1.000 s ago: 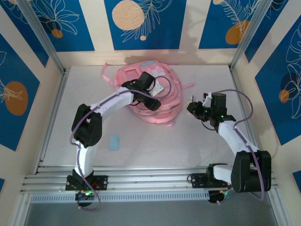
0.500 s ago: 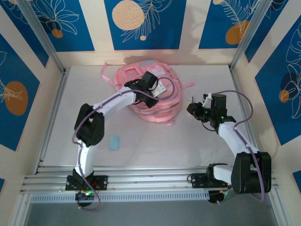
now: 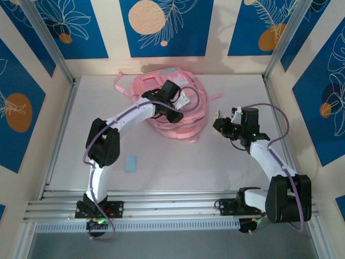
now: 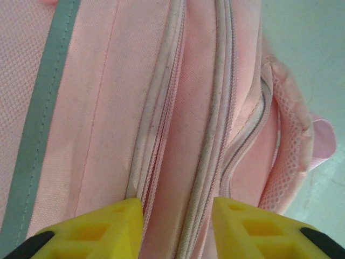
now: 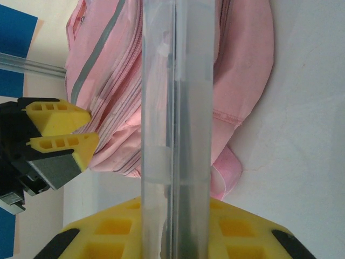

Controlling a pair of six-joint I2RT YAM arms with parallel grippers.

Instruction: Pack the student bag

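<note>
Top view: the student bag (image 3: 191,121), pink and soft, lies flat at the far middle of the pale desk (image 3: 178,167). The left arm reaches across it, and the left hand (image 3: 175,105) sits over the bag's upper face, most likely to find an opening. To the right of the bag and clear of it, the right hand (image 3: 225,127) hovers above the desk with something pale in its grip, apparently waiting for a pocket to open. A small pale blue flat item (image 3: 130,163) lies on the desk near the left arm, well apart from the bag.

Left wrist view: two yellow fingers (image 4: 108,229) stand apart at the bottom edge. Pink fabric lies just beyond them, crossed lengthwise by pale zip lines (image 4: 161,124). A blue-grey trim stripe (image 4: 40,118) runs along the left and a mesh side pocket (image 4: 288,156) shows at the right. The hand is lined up over a zip and grips nothing. The zips look closed, so by my reading packing has yet to begin.

Right wrist view: the yellow fingers are closed on a clear plastic item (image 5: 175,108), long and flat, which rises straight up the frame. It is seemingly held ready to go in. Behind it lies the bag, with the left hand at its left edge, fingers slightly apart.
</note>
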